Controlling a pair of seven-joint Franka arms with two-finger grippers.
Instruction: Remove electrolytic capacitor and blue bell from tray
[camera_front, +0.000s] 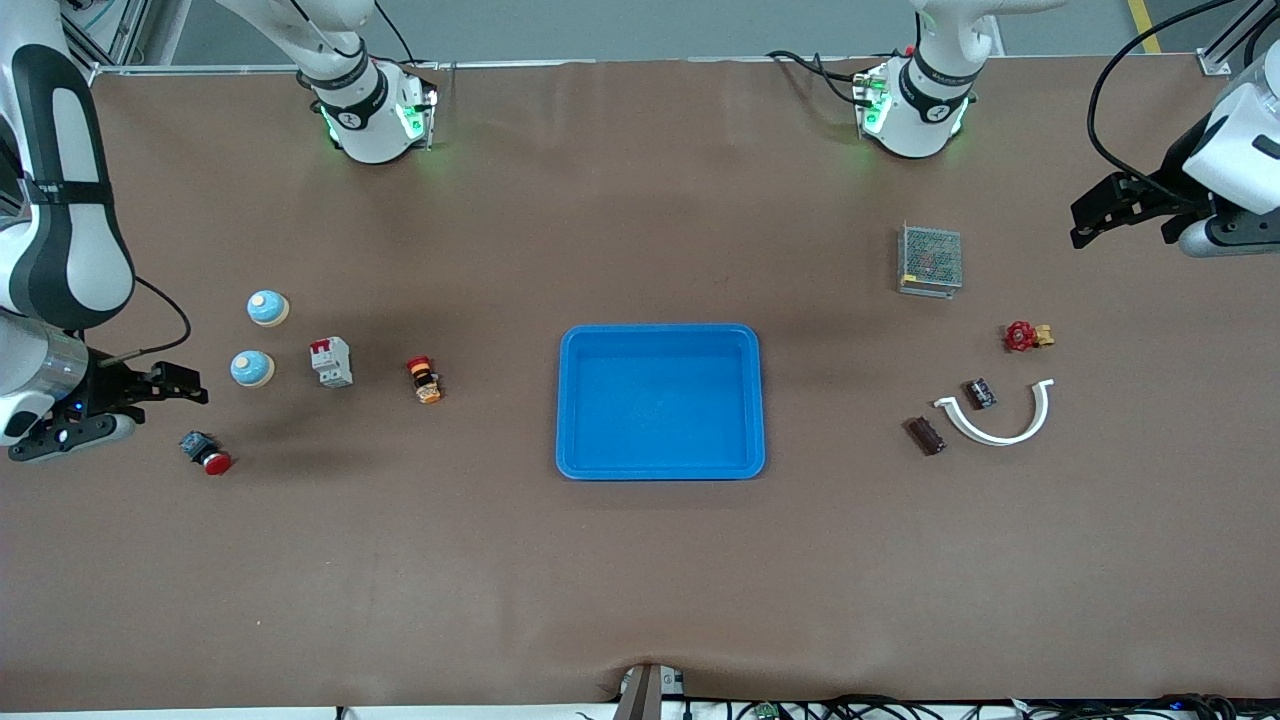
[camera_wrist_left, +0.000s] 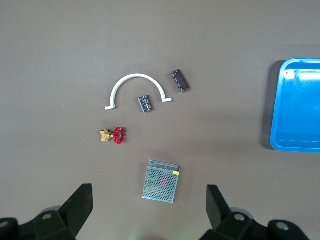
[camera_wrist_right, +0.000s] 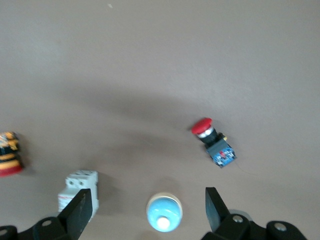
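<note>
Two blue dome bells (camera_front: 268, 308) (camera_front: 252, 369) stand toward the right arm's end of the table. In the right wrist view one bell (camera_wrist_right: 164, 211) shows between the spread fingers (camera_wrist_right: 80, 212). My right gripper (camera_front: 190, 386) hangs open and empty over the table beside the bells. Two dark capacitors (camera_front: 925, 436) (camera_front: 980, 392) lie toward the left arm's end, and the left wrist view shows both capacitors (camera_wrist_left: 180, 80) (camera_wrist_left: 145, 104). My left gripper (camera_front: 1085, 226) is open and empty, over the table at that end. A blue tray (camera_front: 740, 345) sits mid-table.
By the bells are a white circuit breaker (camera_front: 331, 361), an orange-red lamp (camera_front: 424, 380) and a red push button (camera_front: 207, 453). Around the capacitors lie a white curved clip (camera_front: 1000, 438), a red-handled valve (camera_front: 1025, 336) and a metal mesh box (camera_front: 930, 258).
</note>
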